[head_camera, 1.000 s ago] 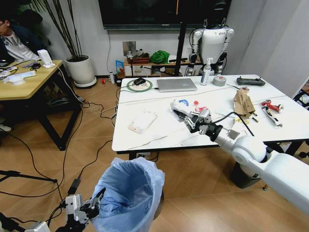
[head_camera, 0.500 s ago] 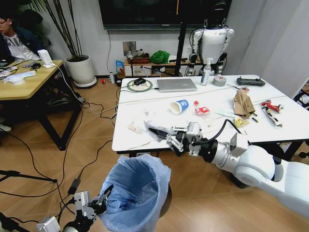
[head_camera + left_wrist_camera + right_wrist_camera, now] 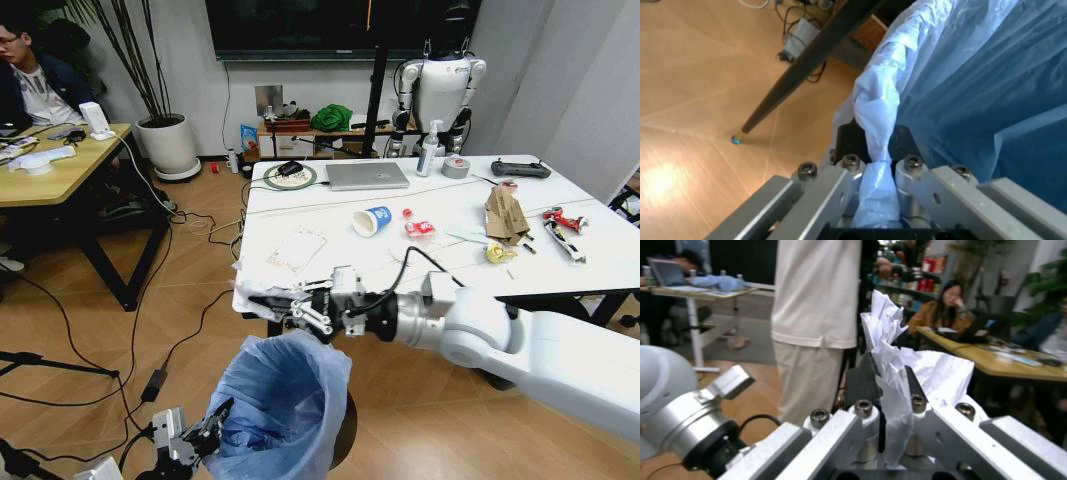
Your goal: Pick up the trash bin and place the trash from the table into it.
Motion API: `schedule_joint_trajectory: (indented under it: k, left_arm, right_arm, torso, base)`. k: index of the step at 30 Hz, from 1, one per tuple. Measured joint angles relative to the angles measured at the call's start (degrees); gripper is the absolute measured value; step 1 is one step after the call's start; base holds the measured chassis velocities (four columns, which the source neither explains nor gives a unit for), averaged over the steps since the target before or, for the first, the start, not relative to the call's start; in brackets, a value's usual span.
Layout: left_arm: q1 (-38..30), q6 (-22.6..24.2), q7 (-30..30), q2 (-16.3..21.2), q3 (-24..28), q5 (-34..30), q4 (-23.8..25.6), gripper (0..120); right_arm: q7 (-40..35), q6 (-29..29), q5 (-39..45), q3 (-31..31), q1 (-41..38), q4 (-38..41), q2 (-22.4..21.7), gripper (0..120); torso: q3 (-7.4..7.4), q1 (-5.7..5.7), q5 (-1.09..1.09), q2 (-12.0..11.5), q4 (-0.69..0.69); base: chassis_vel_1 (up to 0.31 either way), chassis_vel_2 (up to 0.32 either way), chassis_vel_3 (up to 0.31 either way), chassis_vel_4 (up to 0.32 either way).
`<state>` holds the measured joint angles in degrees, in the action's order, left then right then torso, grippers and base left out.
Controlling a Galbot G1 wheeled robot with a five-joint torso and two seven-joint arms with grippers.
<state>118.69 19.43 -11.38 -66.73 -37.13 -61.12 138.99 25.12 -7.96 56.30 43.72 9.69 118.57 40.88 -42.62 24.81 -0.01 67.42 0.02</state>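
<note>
The trash bin (image 3: 278, 400), lined with a crinkly light-blue bag (image 3: 987, 75), hangs low in front of the table (image 3: 330, 275). My left gripper (image 3: 205, 428) is shut on the bag's rim (image 3: 877, 150) at the bin's left side. My right gripper (image 3: 292, 306) is shut on a crumpled white wrapper (image 3: 262, 298) (image 3: 897, 355), at the table's front-left corner, not yet above the bin's opening. On the table lie a blue-white paper cup (image 3: 372, 220), a red-white snack pack (image 3: 418, 228), a flat white packet (image 3: 296, 249), torn brown cardboard (image 3: 505, 212) and a yellow scrap (image 3: 497, 253).
A silver laptop (image 3: 366, 175), a grey tape roll (image 3: 455, 167), a pump bottle (image 3: 428, 150) and a black controller (image 3: 519, 169) sit at the table's far side. A wooden desk (image 3: 60, 175) stands at the left. Cables run over the floor (image 3: 150, 300).
My right arm has swung left with the white wrapper, from over the table's middle to its front-left corner. The bin has shifted slightly right and closer.
</note>
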Motion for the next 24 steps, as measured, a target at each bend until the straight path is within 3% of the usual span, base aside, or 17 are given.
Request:
schedule_joint_trajectory:
  k: [11,24]
  left_arm:
    - [0.8,0.6,-3.6,-0.4,-0.2,-1.2,1.6,0]
    - [1.3,0.9,-6.9,-0.5,-1.2,-0.6,3.2,0]
  right_arm:
    - [11.6,-0.6,-3.6,3.7,-1.7,-6.8,4.1,0]
    - [17.2,-0.5,-8.1,0.8,1.6,-7.6,1.1,0]
  torso:
    - [0.00,0.00,0.00,0.0,0.00]
    - [0.00,0.00,0.01,0.0,-0.01]
  base:
    - [0.000,0.000,0.000,0.000]
    - [0.000,0.000,0.000,0.000]
